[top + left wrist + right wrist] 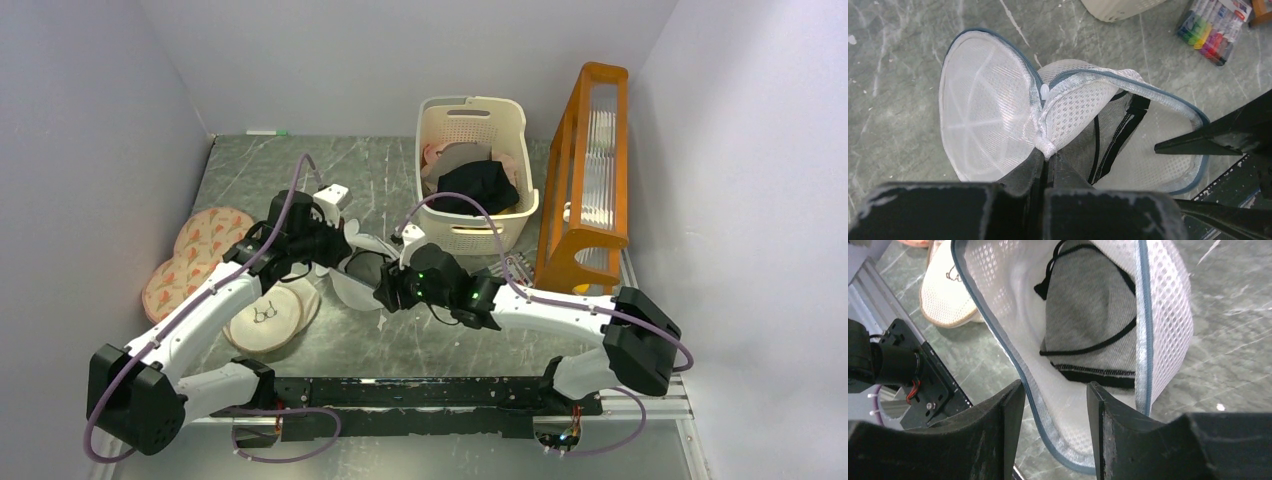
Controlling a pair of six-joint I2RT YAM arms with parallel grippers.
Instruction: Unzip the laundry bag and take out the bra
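Note:
The laundry bag [352,283] lies unzipped between my two grippers, its round mesh lid [983,100] flipped open to the left. My left gripper [1048,157] is shut on a bunched white seam of the bag beside the hinge; it also shows in the top view [338,260]. My right gripper [1055,390] is open, its jaws on either side of the bag's blue-edged lower rim [1023,375], not gripping it; it also shows in the top view [385,296]. The bra [1088,315] lies inside the bag, showing a grey cup lining, black hem and thin black straps [1120,132].
A cream slatted basket [500,232] holding clothes stands at the back, with an orange rack [590,170] to its right. Pink patterned pads [200,250] and flat cream pads [265,320] lie to the left. A pack of markers [1215,30] lies near the basket.

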